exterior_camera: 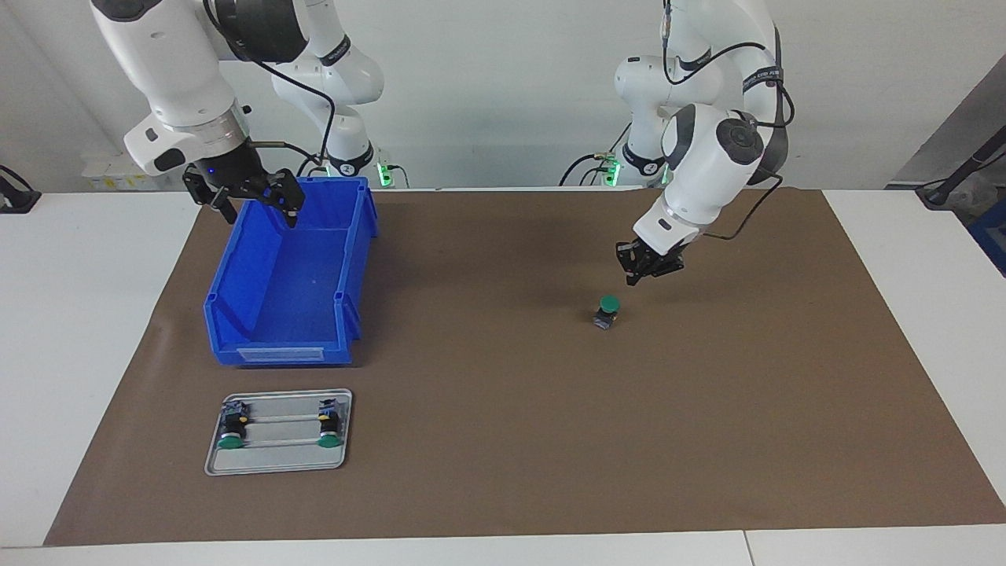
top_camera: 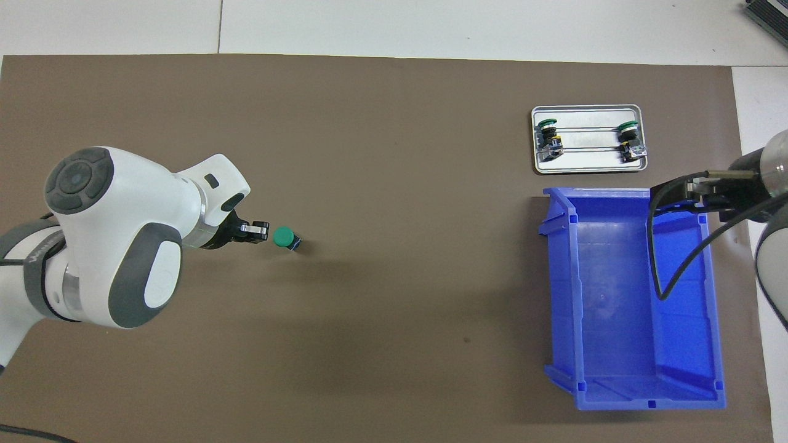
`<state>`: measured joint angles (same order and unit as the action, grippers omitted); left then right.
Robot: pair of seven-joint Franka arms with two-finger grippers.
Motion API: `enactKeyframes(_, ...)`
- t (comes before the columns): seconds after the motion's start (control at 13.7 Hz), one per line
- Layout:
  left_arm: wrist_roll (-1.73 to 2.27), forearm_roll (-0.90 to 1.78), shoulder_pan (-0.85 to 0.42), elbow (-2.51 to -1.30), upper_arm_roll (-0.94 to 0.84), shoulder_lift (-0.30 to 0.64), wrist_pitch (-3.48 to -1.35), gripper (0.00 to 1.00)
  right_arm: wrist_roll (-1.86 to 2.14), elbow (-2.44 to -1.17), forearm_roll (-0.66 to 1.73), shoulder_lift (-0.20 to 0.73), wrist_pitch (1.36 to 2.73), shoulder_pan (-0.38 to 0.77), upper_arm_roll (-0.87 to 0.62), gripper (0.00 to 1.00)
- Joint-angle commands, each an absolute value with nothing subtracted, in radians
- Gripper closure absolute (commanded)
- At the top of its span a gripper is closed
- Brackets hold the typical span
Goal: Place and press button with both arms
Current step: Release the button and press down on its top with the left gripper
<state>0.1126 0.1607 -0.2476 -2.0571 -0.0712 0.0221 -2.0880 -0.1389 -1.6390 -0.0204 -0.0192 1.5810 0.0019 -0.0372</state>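
One button [exterior_camera: 607, 309] stands on the brown mat with its green cap up; it also shows in the overhead view [top_camera: 284, 237]. My left gripper [exterior_camera: 646, 271] hangs a little above the mat just beside this button, toward the left arm's end of the table, and does not touch it; it shows in the overhead view [top_camera: 258, 230] too. My right gripper [exterior_camera: 255, 206] is open and empty over the blue bin's [exterior_camera: 275, 355] end farthest from the robots. In the overhead view the right gripper [top_camera: 699, 194] is partly cut off.
A metal tray [exterior_camera: 279, 465] lies on the mat, farther from the robots than the bin, with two more buttons [exterior_camera: 230, 428] [exterior_camera: 330, 428] lying on their sides in it. The bin [top_camera: 563, 295] holds nothing. The tray [top_camera: 585, 167] also shows from overhead.
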Motion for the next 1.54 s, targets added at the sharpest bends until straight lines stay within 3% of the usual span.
enactKeyframes(0.0,0.213,0.106,-0.256,-2.040,-0.069,0.044,-2.124,1.00,-0.120,-1.671,-0.005,-0.046,1.598,-0.009,-0.046,0.00)
enactKeyframes(0.59,0.219,0.104,-0.316,-2.127,-0.072,0.045,-2.240,1.00,-0.121,-1.671,-0.005,-0.046,1.598,-0.009,-0.046,0.00)
enactKeyframes(1.46,0.137,0.104,-0.318,-2.154,-0.071,0.081,-2.390,1.00,-0.121,-1.671,-0.005,-0.046,1.598,-0.009,-0.046,0.00)
